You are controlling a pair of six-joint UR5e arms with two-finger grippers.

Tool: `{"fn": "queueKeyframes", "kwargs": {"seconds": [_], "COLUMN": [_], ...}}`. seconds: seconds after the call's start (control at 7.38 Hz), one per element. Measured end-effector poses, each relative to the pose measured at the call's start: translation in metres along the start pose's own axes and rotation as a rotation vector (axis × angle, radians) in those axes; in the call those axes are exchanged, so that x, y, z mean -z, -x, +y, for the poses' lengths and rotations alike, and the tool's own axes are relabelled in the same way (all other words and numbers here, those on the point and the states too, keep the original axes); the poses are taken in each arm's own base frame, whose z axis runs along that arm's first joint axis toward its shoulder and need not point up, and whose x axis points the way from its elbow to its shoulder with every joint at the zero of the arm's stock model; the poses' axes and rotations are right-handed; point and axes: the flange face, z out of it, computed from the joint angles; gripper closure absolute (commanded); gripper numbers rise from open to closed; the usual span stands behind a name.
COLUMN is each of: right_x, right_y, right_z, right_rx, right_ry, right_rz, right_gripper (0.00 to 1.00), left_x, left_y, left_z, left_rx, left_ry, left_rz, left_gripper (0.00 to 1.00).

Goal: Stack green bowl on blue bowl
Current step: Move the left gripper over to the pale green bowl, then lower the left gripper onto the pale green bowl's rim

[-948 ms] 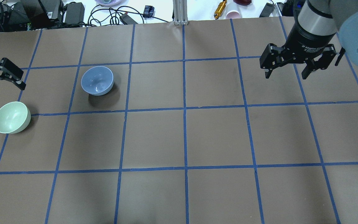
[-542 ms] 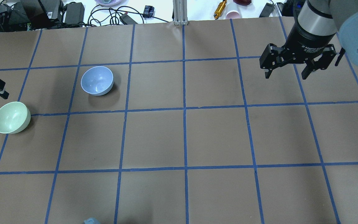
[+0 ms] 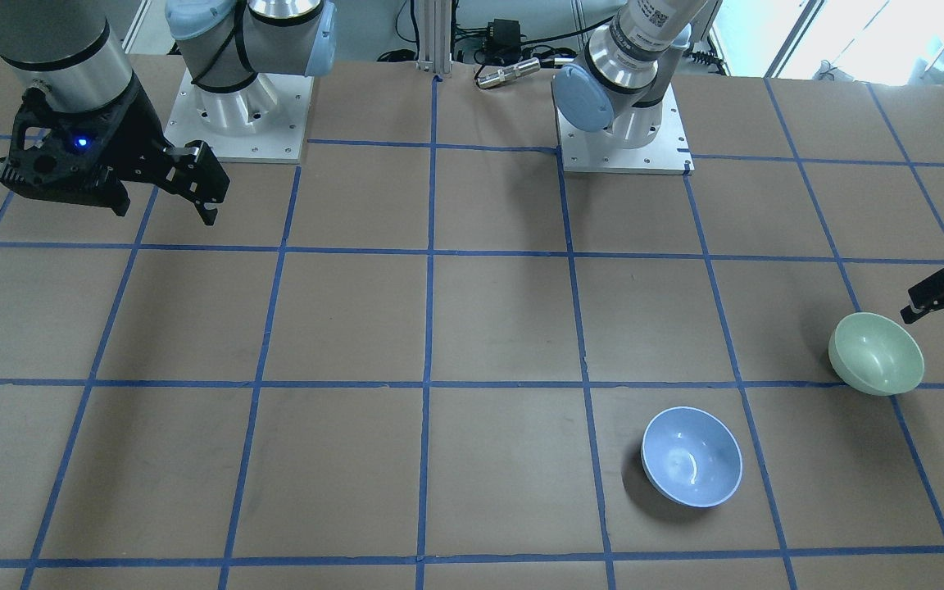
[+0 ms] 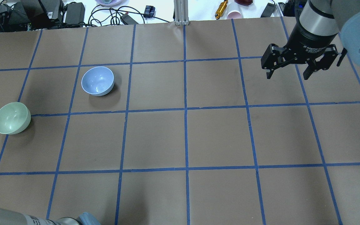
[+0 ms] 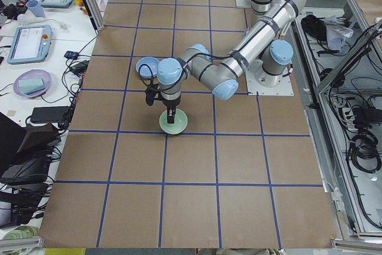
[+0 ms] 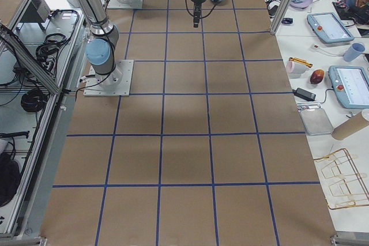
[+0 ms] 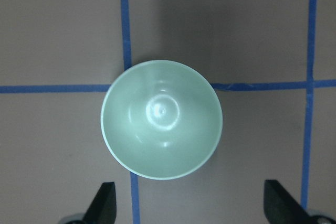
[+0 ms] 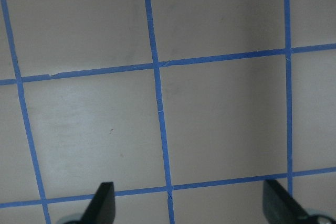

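left wrist-mounted | green bowl (image 7: 161, 119) near left jaws, wide open, empty | right jaws open, empty

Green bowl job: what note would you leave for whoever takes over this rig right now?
Left claw: open, empty, hovering close to the green bowl, not touching it.
Right claw: open, empty, above bare table, far from both bowls.
Bowls: green bowl and blue bowl both sit upright and empty, apart from each other.
Done: nothing grasped or stacked.
Left: grasp the green bowl and set it in the blue bowl.
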Motion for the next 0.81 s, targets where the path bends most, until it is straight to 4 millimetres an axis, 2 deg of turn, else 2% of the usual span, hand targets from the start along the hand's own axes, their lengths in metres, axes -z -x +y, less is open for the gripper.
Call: {"fn": "queueKeyframes", "kwargs": {"seconds": [0.41, 0.81], "right_x": [0.000, 0.000], "right_y": [0.000, 0.000], "right_z": [0.000, 0.000], "right_rx": [0.000, 0.000], "right_ry": [0.000, 0.000], "right_rz": [0.000, 0.000], "right_gripper": [0.00, 0.00], "left_x": [-0.041, -0.078], "left_y": [0.038, 0.051], "left_z": [0.005, 0.001], "left_rx": [-0.036, -0.112], "left_ry": [-0.036, -0.042], "left_rz": [0.049, 0.062], "left_gripper": [0.00, 0.00]}}
